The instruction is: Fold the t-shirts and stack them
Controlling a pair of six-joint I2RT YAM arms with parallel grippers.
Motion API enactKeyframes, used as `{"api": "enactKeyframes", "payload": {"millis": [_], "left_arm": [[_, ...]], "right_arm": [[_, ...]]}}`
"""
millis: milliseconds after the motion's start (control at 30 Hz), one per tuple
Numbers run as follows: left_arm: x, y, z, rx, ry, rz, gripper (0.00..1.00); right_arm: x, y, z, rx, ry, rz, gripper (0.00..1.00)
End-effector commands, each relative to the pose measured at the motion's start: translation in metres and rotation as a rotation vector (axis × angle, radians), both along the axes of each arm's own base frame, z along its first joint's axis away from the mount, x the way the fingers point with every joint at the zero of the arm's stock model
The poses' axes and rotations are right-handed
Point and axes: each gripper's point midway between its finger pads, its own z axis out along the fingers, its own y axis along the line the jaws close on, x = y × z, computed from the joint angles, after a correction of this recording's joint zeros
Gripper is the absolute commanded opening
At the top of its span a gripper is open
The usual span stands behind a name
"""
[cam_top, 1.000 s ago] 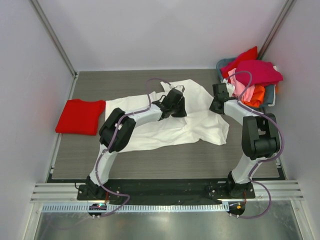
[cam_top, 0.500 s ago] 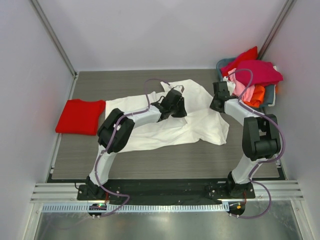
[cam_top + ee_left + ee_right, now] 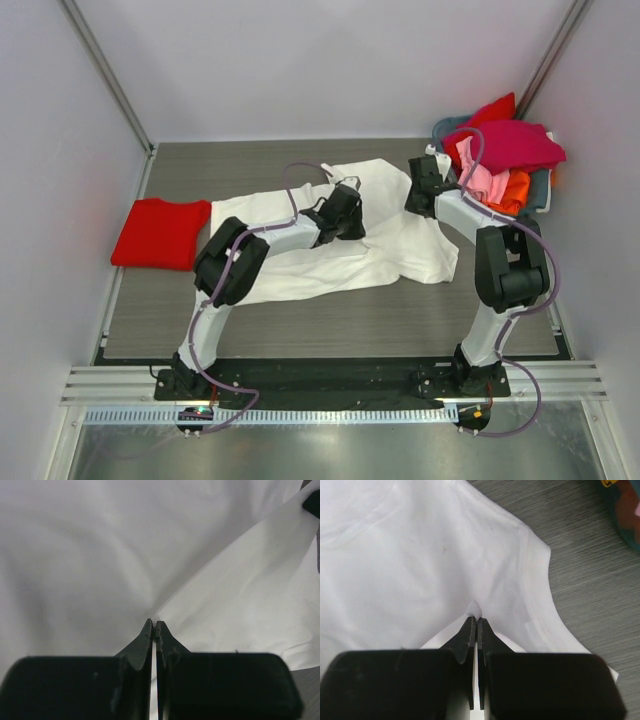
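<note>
**Mid-fold on the white t-shirt, both jaws pinching cloth**

The white t-shirt [image 3: 395,255] lies spread and rumpled across the middle of the worktop [image 3: 330,325]. The left jaws are closed on a pinch near its far middle, and the right jaws are closed on a pinch by the far-right sleeve. The step looks like a two-handed fold or a straightening pull. The next move probably calls for lifting both pinches together and carrying that edge over evenly without letting the cloth slip. A folded red t-shirt [image 3: 160,232] waits at the left, and more t-shirts [image 3: 510,145] are heaped in the basket [image 3: 541,188] at the far right.
</note>
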Motion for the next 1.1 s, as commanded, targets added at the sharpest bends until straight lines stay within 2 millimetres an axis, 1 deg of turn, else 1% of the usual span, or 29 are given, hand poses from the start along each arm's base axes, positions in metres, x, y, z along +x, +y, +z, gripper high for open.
{"api": "enactKeyframes", "payload": {"millis": [0,100,200,267,500,567,600,700,733,767,800,967,1067], "left_arm": [[0.010,0.008,0.031,-0.028,-0.059,0.056,0.00],[0.012,0.017,0.032,-0.012,-0.070,0.093,0.00],[0.015,0.024,0.035,-0.005,-0.083,0.120,0.00],[0.015,0.026,0.034,-0.001,-0.081,0.126,0.00],[0.015,0.028,0.034,0.002,-0.089,0.139,0.00],[0.016,0.027,0.037,-0.003,-0.093,0.139,0.00],[0.016,0.028,0.035,0.001,-0.090,0.139,0.00],[0.017,0.026,0.032,0.003,-0.086,0.138,0.00],[0.018,0.026,0.032,0.006,-0.082,0.138,0.00],[0.017,0.026,0.027,0.012,-0.073,0.137,0.00],[0.018,0.025,0.028,0.011,-0.074,0.137,0.00],[0.018,0.027,0.022,0.029,-0.054,0.146,0.00],[0.018,0.027,0.019,0.034,-0.049,0.148,0.00]], "right_arm": [[0.020,0.005,0.018,-0.023,-0.067,0.007,0.03],[0.022,0.007,0.015,-0.022,-0.063,0.013,0.03],[0.025,0.010,0.016,-0.017,-0.076,0.024,0.03],[0.027,0.012,0.017,-0.011,-0.084,0.027,0.03],[0.034,0.015,0.024,-0.009,-0.106,0.033,0.03],[0.035,0.017,0.024,-0.008,-0.107,0.037,0.04],[0.037,0.018,0.026,-0.007,-0.111,0.043,0.06],[0.040,0.022,0.022,-0.005,-0.105,0.053,0.13],[0.040,0.022,0.021,-0.005,-0.102,0.058,0.13],[0.041,0.023,0.017,-0.006,-0.095,0.057,0.14],[0.041,0.023,0.017,-0.007,-0.093,0.058,0.14],[0.048,0.027,0.016,-0.003,-0.096,0.073,0.14],[0.050,0.029,0.012,-0.007,-0.092,0.077,0.14]]}}
